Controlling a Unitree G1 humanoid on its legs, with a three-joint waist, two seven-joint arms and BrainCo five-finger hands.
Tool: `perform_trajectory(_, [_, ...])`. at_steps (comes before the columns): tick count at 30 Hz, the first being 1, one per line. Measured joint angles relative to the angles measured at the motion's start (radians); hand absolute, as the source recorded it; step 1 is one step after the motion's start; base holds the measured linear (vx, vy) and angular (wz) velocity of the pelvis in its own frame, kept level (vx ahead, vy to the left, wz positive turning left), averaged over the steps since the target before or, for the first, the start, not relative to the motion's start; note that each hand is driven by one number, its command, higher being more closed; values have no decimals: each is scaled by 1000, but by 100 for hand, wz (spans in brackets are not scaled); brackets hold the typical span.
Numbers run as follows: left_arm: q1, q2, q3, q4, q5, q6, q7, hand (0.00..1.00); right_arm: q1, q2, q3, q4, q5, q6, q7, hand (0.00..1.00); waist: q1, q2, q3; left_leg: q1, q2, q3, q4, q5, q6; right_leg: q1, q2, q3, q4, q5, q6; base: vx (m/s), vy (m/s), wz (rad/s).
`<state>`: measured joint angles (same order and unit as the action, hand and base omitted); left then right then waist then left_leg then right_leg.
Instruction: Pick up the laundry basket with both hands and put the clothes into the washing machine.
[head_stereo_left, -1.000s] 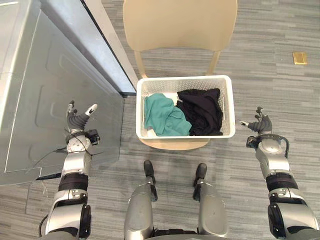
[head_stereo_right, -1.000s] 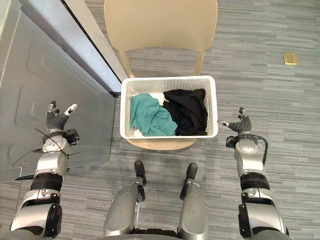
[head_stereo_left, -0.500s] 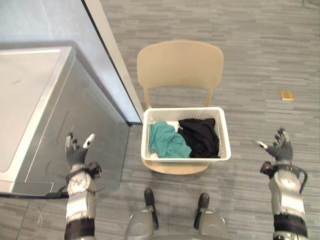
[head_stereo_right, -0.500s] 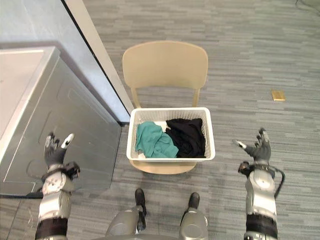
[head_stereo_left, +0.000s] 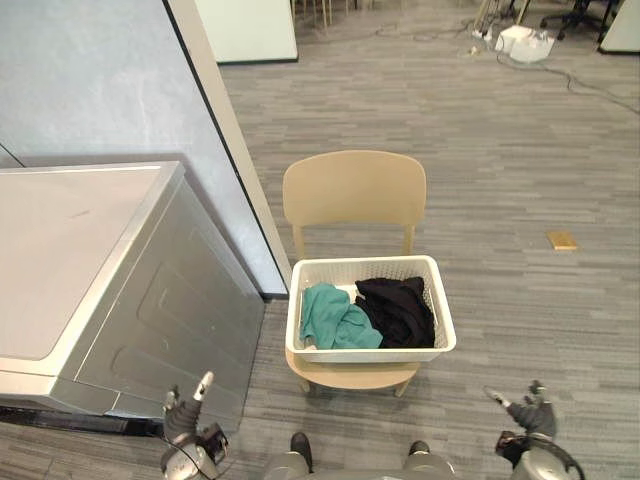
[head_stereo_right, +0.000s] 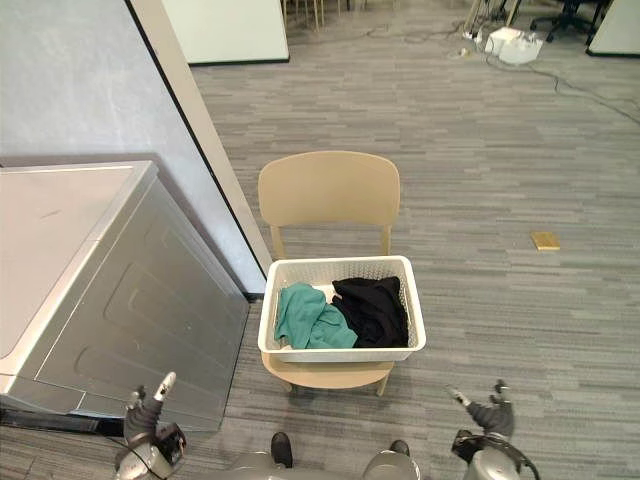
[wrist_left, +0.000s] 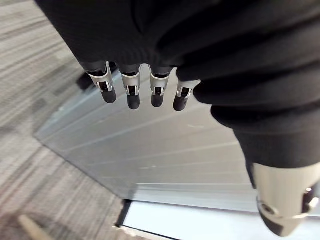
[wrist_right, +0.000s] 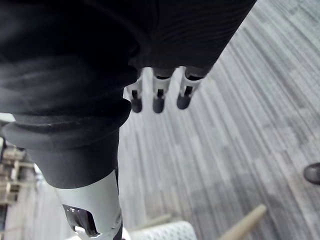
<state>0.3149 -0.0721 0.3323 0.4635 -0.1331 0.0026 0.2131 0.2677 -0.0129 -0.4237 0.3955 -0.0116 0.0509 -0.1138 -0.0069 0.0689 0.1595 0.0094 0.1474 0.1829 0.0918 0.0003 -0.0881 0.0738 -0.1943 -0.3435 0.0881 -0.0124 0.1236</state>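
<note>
A white laundry basket rests on the seat of a beige chair. Inside lie a teal garment and a black garment. The grey washing machine stands to the left. My left hand is low at the bottom edge, in front of the machine, fingers straight and holding nothing; its fingers point at the machine's side panel. My right hand is low at the bottom right, well clear of the basket, with fingers straight over the floor.
A wall corner with a dark edge strip stands between the machine and the chair. A small yellow block lies on the floor to the right. Cables and a white box lie far back.
The camera has risen and pulled back, so the whole scene has shifted down and looks smaller. Both hands now sit at the bottom edge, still open. The basket has not moved on the chair.
</note>
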Motion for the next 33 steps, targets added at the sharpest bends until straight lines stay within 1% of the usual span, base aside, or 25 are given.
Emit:
perform_trajectory(4, [23, 6, -97, 102, 26, 23, -19, 0, -47, -38, 25, 260, -37, 3, 1, 0, 17, 11, -21, -41, -18, -50, 7, -8, -4, 13, -17, -67, 10, -7, 9, -29, 6, 52])
perform_trajectory(5, [23, 7, -105, 101, 26, 22, -19, 0, -48, -51, 7, 328, -42, 11, 0, 0, 22, 17, -24, -59, -30, -65, -5, 6, 15, 8, -36, -108, 37, -20, 13, -14, 2, 119])
perform_trajectory(6, [21, 7, -102, 100, 26, 21, -18, 0, -55, -63, -33, 395, -43, 23, 0, 0, 19, 37, -36, -92, -26, -64, -5, 27, 66, -3, -51, -162, 82, -31, 9, -35, -5, 129])
perform_trajectory(7, [16, 8, -99, 98, 26, 19, -18, 0, -61, -66, -59, 425, -43, 31, 0, 0, 21, 33, -35, -103, -23, -57, -8, 24, 74, -15, -61, -182, 93, -33, 2, -42, 48, 116])
perform_trajectory(8, [7, 9, -87, 98, 27, 14, -17, 0, -94, -71, -111, 486, -55, 38, -2, 0, 28, 19, -30, -144, -11, 35, 83, -5, 128, -29, -105, -209, 104, -28, -2, -12, 68, 68])
perform_trajectory(9, [9, 9, -87, 98, 27, 15, -20, 0, -107, -77, -120, 495, -66, 41, -4, 0, 29, 22, -26, -175, 11, 66, 178, -7, 132, -35, -120, -221, 129, -31, -4, 34, 108, 63])
perform_trajectory(10, [21, 8, -87, 98, 27, 16, -20, 0, -115, -100, -149, 486, -74, 45, -19, 0, 30, 38, -14, -197, 36, 100, 300, -9, 122, -38, -132, -237, 196, -54, -1, -28, 66, 62])
perform_trajectory(11, [21, -2, -88, 92, 27, 15, -21, 0, -123, -109, -166, 485, -74, 45, -20, 0, 24, 60, -10, -206, 26, 104, 310, -1, 115, -39, -132, -247, 227, -74, -12, -86, 64, 62])
perform_trajectory(12, [22, -3, -87, 88, 28, 13, -22, 0, -124, -114, -166, 492, -70, 45, -21, 0, 22, 46, -15, -195, 8, 76, 246, 13, 83, -52, -119, -243, 218, -92, -23, -168, 31, 98])
perform_trajectory(13, [-2, 11, -80, 78, 28, 15, -18, 0, -125, -102, -178, 517, -55, 37, -22, 0, -3, 21, -23, -160, -15, 24, 196, -13, 95, -60, -139, -249, 192, -77, -28, -177, 20, 91])
perform_trajectory(14, [-21, 13, -87, 80, 29, 16, -21, 0, -126, -100, -189, 537, -43, 36, -29, 0, 13, 13, -19, -169, 44, 65, 387, -129, 108, -76, -157, -274, 218, -60, -30, -170, 4, 84])
perform_trajectory(16, [-31, 14, -91, 80, 41, 26, -35, 0, -117, -98, -203, 562, -29, 41, -33, 0, 11, -2, -17, -119, 115, 73, 434, -164, 46, -82, -199, -304, 242, -45, -22, -172, 90, 65])
perform_trajectory(17, [-48, 14, -102, 77, 50, 31, -38, 0, -108, -97, -207, 575, -29, 46, -36, 0, 5, -6, -17, -94, 149, 69, 427, -162, 43, -88, -225, -326, 251, -30, -11, -233, 357, 121])
perform_trajectory(18, [-65, 13, -124, 43, 65, 31, -38, 0, -103, -92, -210, 571, -28, 51, -37, 0, -12, -2, -20, -56, 182, 65, 322, -131, -60, -127, -279, -354, 283, 5, 22, -208, 396, 104])
perform_trajectory(19, [-77, 13, -130, 36, 67, 31, -38, 0, -106, -91, -217, 570, -28, 54, -37, 0, -12, 0, -20, -41, 164, 63, 273, -155, -131, -143, -301, -360, 289, 26, 27, -182, 416, 89])
perform_trajectory(20, [-103, 15, -128, 32, 67, 31, -38, 0, -120, -82, -236, 569, -27, 60, -37, 0, -11, 5, -16, -43, 137, 82, 243, -210, -129, -147, -328, -365, 274, 64, 38, -172, 398, 38])
perform_trajectory(21, [-123, 25, -128, 28, 67, 32, -38, 0, -135, -40, -249, 568, -16, 63, -42, 0, -2, -46, 13, -51, 94, 94, 274, -210, -117, -138, -363, -352, 237, 111, 20, -187, 384, 21])
perform_trajectory(22, [-115, 32, -127, 11, 67, 31, -36, 0, -136, -23, -246, 562, -8, 63, -41, 0, 3, -61, 16, -59, 84, 93, 292, -225, -97, -131, -363, -349, 208, 143, 5, -328, 493, -3])
perform_trajectory(23, [-98, 56, -127, -3, 70, 31, -37, 0, -133, 9, -235, 555, 10, 66, -39, 0, 19, -72, 20, -87, 75, 97, 342, -271, -70, -118, -361, -339, 151, 237, -26, -282, 362, -11])
perform_trajectory(25, [-78, 75, -125, -3, 84, 32, -36, 0, -122, 32, -181, 514, 21, 67, -45, 0, 23, -87, 20, -77, 75, 102, 347, -293, -54, -116, -332, -292, 135, 285, -83, -233, 313, -16])
perform_trajectory(26, [-59, 78, -122, -8, 100, 32, -35, 0, -119, 33, -130, 479, 24, 68, -49, 0, 24, -83, 20, -70, 85, 117, 333, -284, -40, -140, -284, -225, 173, 241, -67, -160, 206, -27])
perform_trajectory(28, [-36, 73, -121, -33, 108, 35, -32, 0, -121, 36, -75, 438, 35, 66, -47, 0, 24, -82, 20, -69, 89, 134, 309, -262, -18, -176, -233, -165, 270, 131, -34, -92, 103, -28])
perform_trajectory(29, [-28, 66, -122, -53, 108, 36, -30, 0, -122, 49, -51, 403, 43, 66, -47, 0, 23, -79, 22, -67, 87, 137, 289, -245, -11, -196, -194, -119, 349, 42, -26, -46, 35, -8])
perform_trajectory(32, [-28, 42, -122, -94, 107, 37, -16, 0, -107, 81, -6, 357, 51, 57, -35, 0, 23, -80, 19, -62, 72, 100, 246, -202, -19, -190, -58, 60, 399, -162, 39, 9, -64, 28])
perform_trajectory(33, [-32, 29, -121, -98, 107, 37, -15, 0, -107, 83, 8, 356, 51, 54, -34, 0, 24, -88, 14, -72, 58, 79, 238, -178, -29, -151, -23, 112, 329, -221, 14, 55, -127, 49])
